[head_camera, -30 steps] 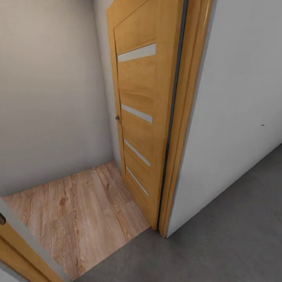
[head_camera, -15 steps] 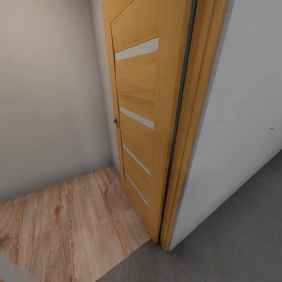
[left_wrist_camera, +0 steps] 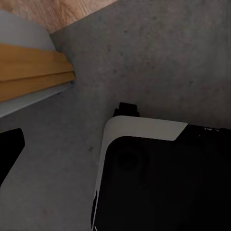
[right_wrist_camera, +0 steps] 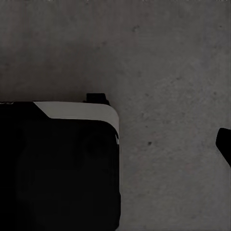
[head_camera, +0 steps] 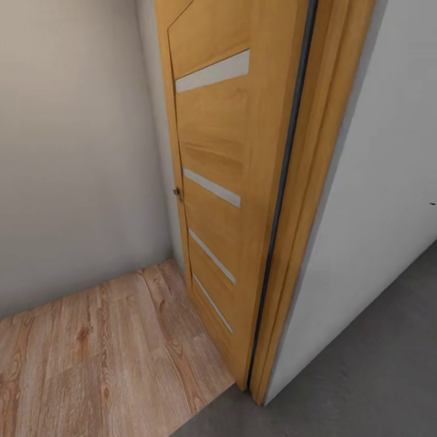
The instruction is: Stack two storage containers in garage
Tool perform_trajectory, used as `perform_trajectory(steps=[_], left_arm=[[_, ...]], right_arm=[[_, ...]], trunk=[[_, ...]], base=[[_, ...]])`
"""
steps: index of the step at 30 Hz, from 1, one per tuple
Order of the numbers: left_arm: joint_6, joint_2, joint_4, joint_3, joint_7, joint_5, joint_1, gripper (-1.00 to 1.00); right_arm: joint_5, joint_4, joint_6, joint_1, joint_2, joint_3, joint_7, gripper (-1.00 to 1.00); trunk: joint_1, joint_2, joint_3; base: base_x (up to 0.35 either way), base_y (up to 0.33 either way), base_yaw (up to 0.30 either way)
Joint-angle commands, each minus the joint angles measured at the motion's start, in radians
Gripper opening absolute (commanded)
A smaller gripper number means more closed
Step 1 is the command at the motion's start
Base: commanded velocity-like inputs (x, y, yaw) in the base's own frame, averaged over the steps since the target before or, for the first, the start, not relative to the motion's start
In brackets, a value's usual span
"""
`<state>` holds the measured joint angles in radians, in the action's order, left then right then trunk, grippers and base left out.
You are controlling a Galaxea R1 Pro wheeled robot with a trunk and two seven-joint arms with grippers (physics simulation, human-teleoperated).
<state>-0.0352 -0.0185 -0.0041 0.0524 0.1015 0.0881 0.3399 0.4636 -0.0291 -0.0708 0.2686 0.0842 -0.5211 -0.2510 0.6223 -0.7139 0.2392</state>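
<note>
Left wrist view shows one dark fingertip [left_wrist_camera: 8, 151] at the frame edge over the grey concrete floor [left_wrist_camera: 159, 62], touching nothing; whether that gripper is spread or closed cannot be told. Right wrist view likewise catches a dark tip [right_wrist_camera: 224, 144] above concrete, state unclear. Head view faces an open wooden door [head_camera: 227, 182] where wood planks [head_camera: 91, 352] meet the concrete.

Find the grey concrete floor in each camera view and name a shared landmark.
Head view: concrete floor, lower right corner.
Left wrist view: floor surrounds the robot's base.
Right wrist view: floor beside that base.
Shared landmark: orange door frame, head and left wrist views.
</note>
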Motion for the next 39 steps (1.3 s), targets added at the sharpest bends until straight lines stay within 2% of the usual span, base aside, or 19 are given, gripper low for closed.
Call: perform_trajectory(steps=[1,11,27,39], left_arm=[[-0.003,0.0,0.0,0.004,0.001,0.008,0.001,1.0],[-0.004,0.002,0.0,0.004,0.001,0.007,0.001,1.0],[-0.003,0.001,0.0,0.004,0.001,0.007,0.001,1.0],[-0.003,0.0,0.0,0.004,0.001,0.008,0.001,1.0]], right_arm=[[0.01,-0.003,-0.007,0.001,0.001,-0.008,-0.001,1.0],[0.01,-0.003,-0.007,0.001,0.0,-0.007,-0.001,1.0],[0.01,-0.003,-0.005,0.0,0.002,-0.008,-0.001,1.0],[0.01,-0.003,-0.004,0.001,0.0,-0.008,-0.001,1.0]], trunk=[[0.0,-0.001,0.001],[0.0,-0.001,0.001],[0.0,-0.001,0.001],[0.0,-0.001,0.001]], base=[[0.005,0.0,0.039],[0.012,-0.02,0.129],[0.12,-0.207,0.008],[0.01,-0.015,0.232]])
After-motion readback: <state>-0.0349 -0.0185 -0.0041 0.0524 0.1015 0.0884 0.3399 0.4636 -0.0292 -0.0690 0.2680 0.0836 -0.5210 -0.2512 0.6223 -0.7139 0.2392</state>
